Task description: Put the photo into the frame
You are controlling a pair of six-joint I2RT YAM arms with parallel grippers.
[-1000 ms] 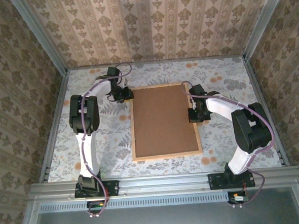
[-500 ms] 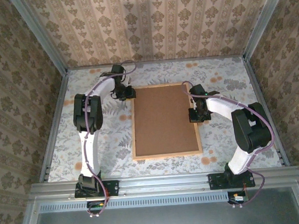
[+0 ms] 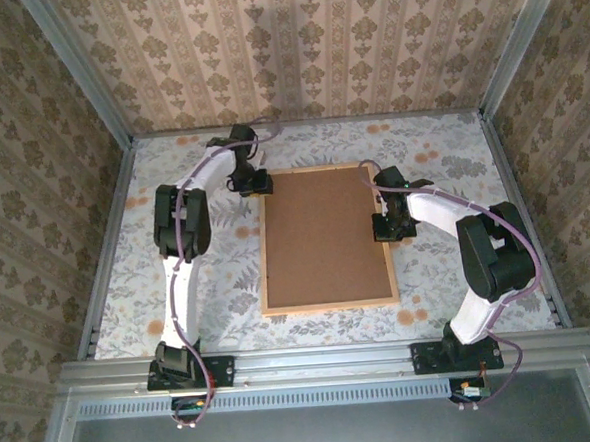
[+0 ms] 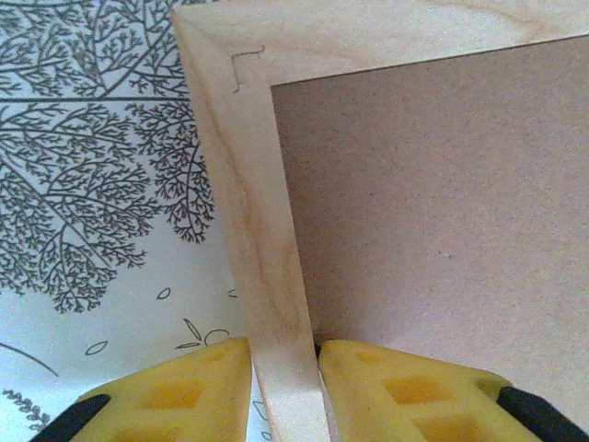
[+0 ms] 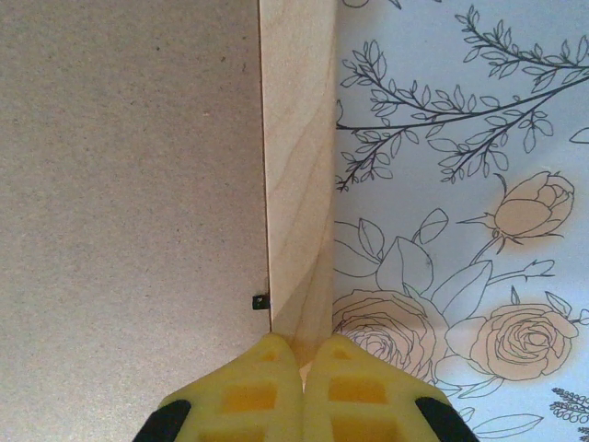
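— Left claw [image 4: 283, 361]?
— Clasps a side rail of the thin light-wood rectangular picture frame [image 3: 330, 305], near its 11 o'clock corner.
— Right claw [image 5: 302, 357]?
— Pinched closed, empty, tips at the 3 o'clock rail. The frame lies flat mid-table, brown fibreboard backing [image 3: 321, 234] up.

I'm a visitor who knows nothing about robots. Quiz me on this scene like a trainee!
1. True or false: the frame lies with its brown backing board facing up.
2. Fill in: the right gripper has its fingers ___ (open or shut).
3. What sits between the fingers of the left gripper? A) the frame's wooden edge B) a loose print C) nothing
Key: 1 true; 2 shut; 3 A.
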